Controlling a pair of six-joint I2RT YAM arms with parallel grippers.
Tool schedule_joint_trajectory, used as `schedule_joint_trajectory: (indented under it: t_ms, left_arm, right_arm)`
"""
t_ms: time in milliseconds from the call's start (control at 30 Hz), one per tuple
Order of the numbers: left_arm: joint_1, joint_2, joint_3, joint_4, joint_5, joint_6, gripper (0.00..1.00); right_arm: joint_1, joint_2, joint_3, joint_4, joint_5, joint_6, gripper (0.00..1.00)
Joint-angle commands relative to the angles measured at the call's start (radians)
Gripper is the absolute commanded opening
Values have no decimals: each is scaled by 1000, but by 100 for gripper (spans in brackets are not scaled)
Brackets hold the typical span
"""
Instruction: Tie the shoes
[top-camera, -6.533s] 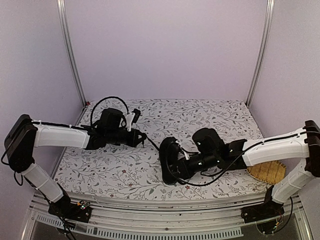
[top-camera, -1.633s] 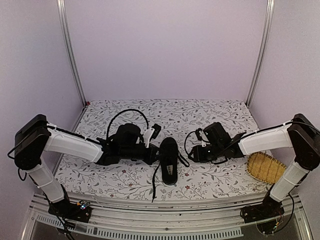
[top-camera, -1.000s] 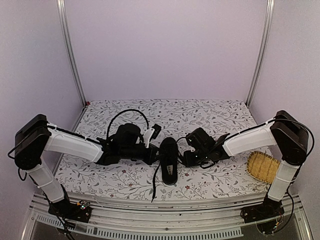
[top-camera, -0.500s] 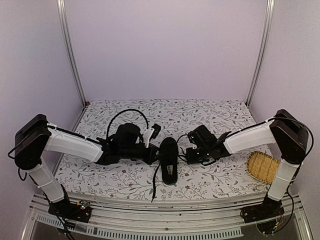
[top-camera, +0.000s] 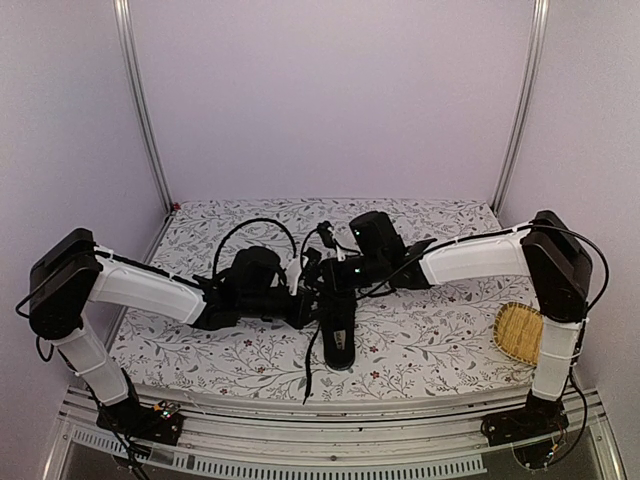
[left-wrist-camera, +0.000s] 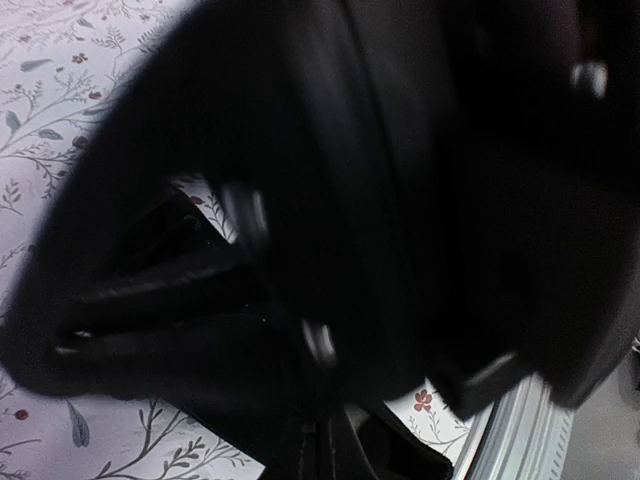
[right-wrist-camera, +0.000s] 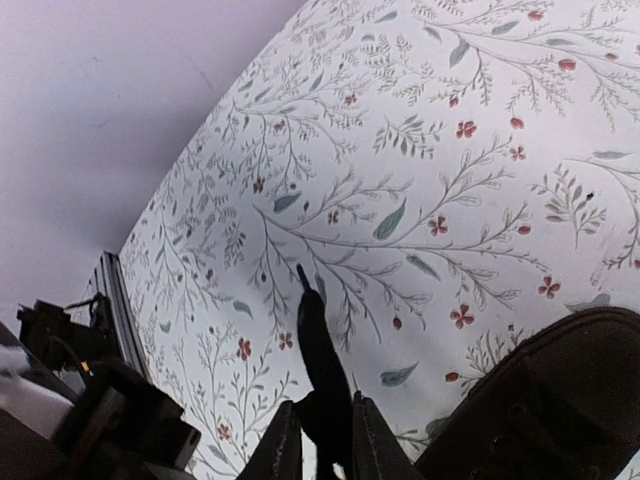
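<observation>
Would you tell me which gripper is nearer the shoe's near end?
Left. The left gripper is beside the left flank of the shoe, about midway along; the right gripper is at its far end, pinching a lace.

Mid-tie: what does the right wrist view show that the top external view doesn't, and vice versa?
Only right wrist: a black lace pinched in the right hand, its tip free. Only top external: the shoe's near half, a loose lace trailing toward the near edge, and the woven tray at the right. Both: part of the shoe and the floral tablecloth.
</observation>
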Motion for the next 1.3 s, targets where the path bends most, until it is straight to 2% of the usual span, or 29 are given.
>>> schedule_joint_trajectory:
  t_ms: [0, 67, 133, 300, 400, 500, 700, 1033, 1200, 1267]
  left_arm:
    - [12, -25, -6, 40, 1, 1, 0]
    - [13, -24, -4, 41, 6, -3, 0]
    - [13, -25, -7, 43, 8, -7, 0]
    - [14, -22, 4, 29, 7, -33, 0]
    - [20, -12, 35, -13, 15, -82, 0]
    - [34, 1, 60, -40, 42, -151, 0]
    - [70, 28, 82, -26, 118, -258, 0]
    - [82, 66, 127, -38, 171, -284, 0]
    - [83, 64, 128, -45, 169, -285, 0]
    - [82, 68, 128, -44, 173, -286, 0]
  right_arm:
    - [-1, -14, -64, 10, -55, 1, 31]
    - [-24, -65, -113, 22, -49, 6, 45]
    - [-60, -121, -150, 28, -48, 10, 53]
    - [-113, -258, -239, 29, -30, -21, 71]
    - [-111, -330, -331, 95, -46, -73, 77]
    - [-71, -391, -447, 200, -26, -117, 81]
    - [74, -368, -551, 300, 176, -156, 84]
    - [182, -197, -434, 295, 404, -178, 85]
    - [191, -169, -411, 293, 465, -162, 83]
    - [191, -159, -400, 293, 475, -160, 79]
